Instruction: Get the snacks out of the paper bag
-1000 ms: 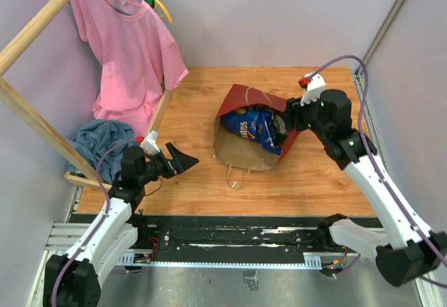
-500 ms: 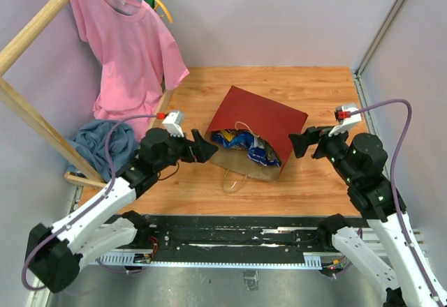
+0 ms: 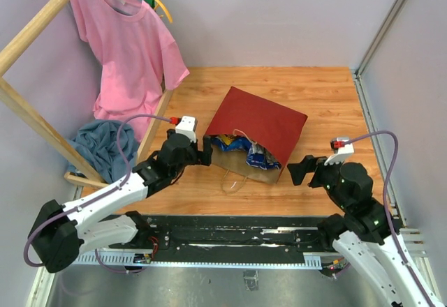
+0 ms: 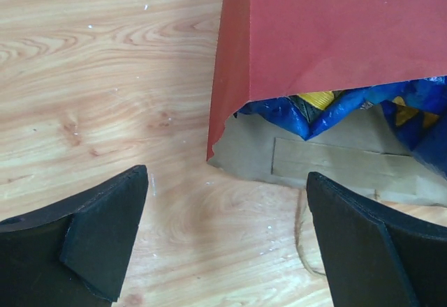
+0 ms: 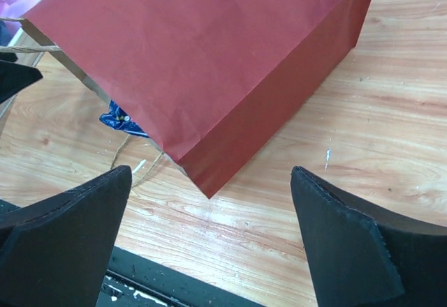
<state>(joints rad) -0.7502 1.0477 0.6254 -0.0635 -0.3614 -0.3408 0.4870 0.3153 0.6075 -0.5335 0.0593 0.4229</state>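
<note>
The red paper bag (image 3: pixel 262 122) lies on its side on the wooden table, its mouth toward the near edge and its brown inside showing. Blue and yellow snack packets (image 3: pixel 241 146) sit in the mouth; they also show in the left wrist view (image 4: pixel 328 108). My left gripper (image 3: pixel 207 151) is open and empty just left of the bag's mouth corner (image 4: pixel 220 146). My right gripper (image 3: pixel 299 171) is open and empty, right of and near the bag's near right corner (image 5: pixel 209 181). A twisted handle (image 3: pixel 234 180) lies on the table in front of the mouth.
A pink shirt (image 3: pixel 126 49) hangs from a wooden rack (image 3: pixel 31 31) at the far left. A blue cloth heap (image 3: pixel 98 146) lies below it. Grey walls close the back and sides. The black rail (image 3: pixel 230 234) runs along the near edge.
The right gripper has drawn back from the bag toward the near right. The bag has dropped flat on its side. The left gripper has moved right, up to the bag's mouth.
</note>
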